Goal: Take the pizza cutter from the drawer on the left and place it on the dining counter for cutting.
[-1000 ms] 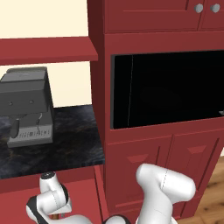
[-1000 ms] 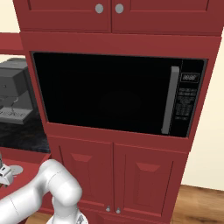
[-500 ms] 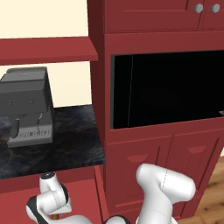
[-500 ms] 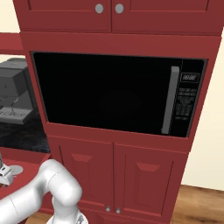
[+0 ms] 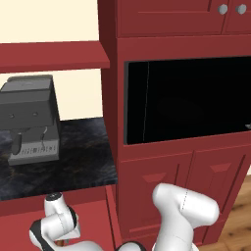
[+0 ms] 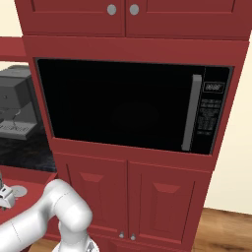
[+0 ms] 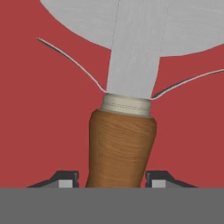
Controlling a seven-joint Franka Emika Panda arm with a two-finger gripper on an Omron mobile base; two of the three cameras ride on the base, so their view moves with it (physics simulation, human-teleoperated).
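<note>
Dark-red cabinetry makes up this rendered kitchen, and the hand view looks straight down onto a dark-red floor that is presumably the inside of the drawer (image 7: 39,131). At the gripper (image 7: 117,178), the two dark fingertips (image 7: 65,179) stand on either side of the brown wooden handle of the pizza cutter (image 7: 122,144), close beside it; whether they already press on the wood or merely flank it I cannot tell, so the grip is not settled. The cutter lies flat on the red floor, handle toward the gripper, with a pale collar above the wood, then a grey metal neck leading to the round grey wheel blade at the top. It looks small, stiff and light; the turned wooden handle is the sensible place to hold it, mid-length, since the smooth metal neck and wheel would likely slip and the wheel's edge is thin. The handle tapers slightly, so a loose pinch could let it slide or swing blade-down when lifted. Farther out, a black microwave (image 6: 133,106) sits in the tall red cabinet, its control panel too small to read, and a grey coffee machine (image 5: 32,120) stands on the short black bench (image 5: 73,162). No brand or legible writing appears.
</note>
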